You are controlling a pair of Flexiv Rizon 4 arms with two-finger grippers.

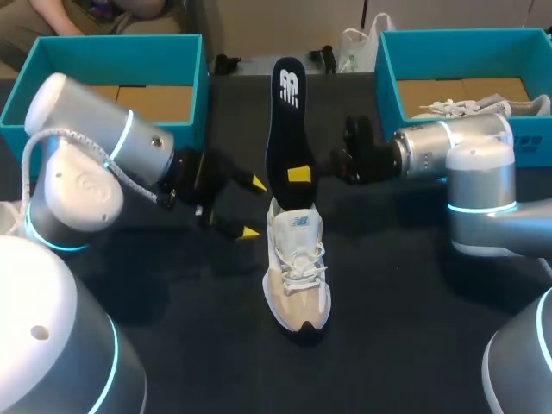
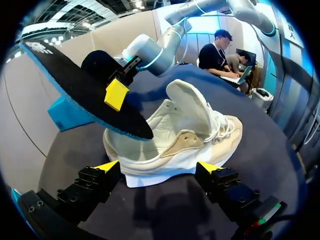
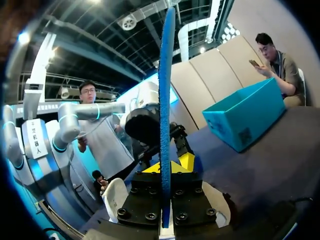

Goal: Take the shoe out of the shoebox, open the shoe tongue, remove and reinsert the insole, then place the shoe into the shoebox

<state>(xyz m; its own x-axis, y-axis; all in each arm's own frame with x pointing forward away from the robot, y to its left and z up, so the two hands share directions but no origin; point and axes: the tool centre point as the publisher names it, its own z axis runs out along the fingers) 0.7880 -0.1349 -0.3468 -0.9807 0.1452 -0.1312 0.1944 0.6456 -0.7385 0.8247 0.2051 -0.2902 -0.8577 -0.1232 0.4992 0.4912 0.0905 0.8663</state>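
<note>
A cream and white shoe [image 1: 297, 267] stands on the dark table, toe toward the front edge, tongue [image 2: 192, 107] pulled up. A black insole [image 1: 286, 121] with a blue underside is held upright above the shoe's heel, its lower end at the shoe's opening [image 2: 142, 131]. My right gripper [image 1: 298, 174] is shut on the insole's lower part; in the right wrist view the insole [image 3: 165, 90] runs edge-on between the fingers of the right gripper [image 3: 165, 167]. My left gripper [image 1: 253, 207] is open just left of the shoe's heel; in its own view the left gripper [image 2: 159, 167] faces the shoe [image 2: 200, 140], not touching it.
A teal shoebox [image 1: 185, 82] stands at the back left. A second teal shoebox [image 1: 388, 82] at the back right holds another white shoe [image 1: 483, 108]. My right arm [image 1: 457, 151] passes in front of that box.
</note>
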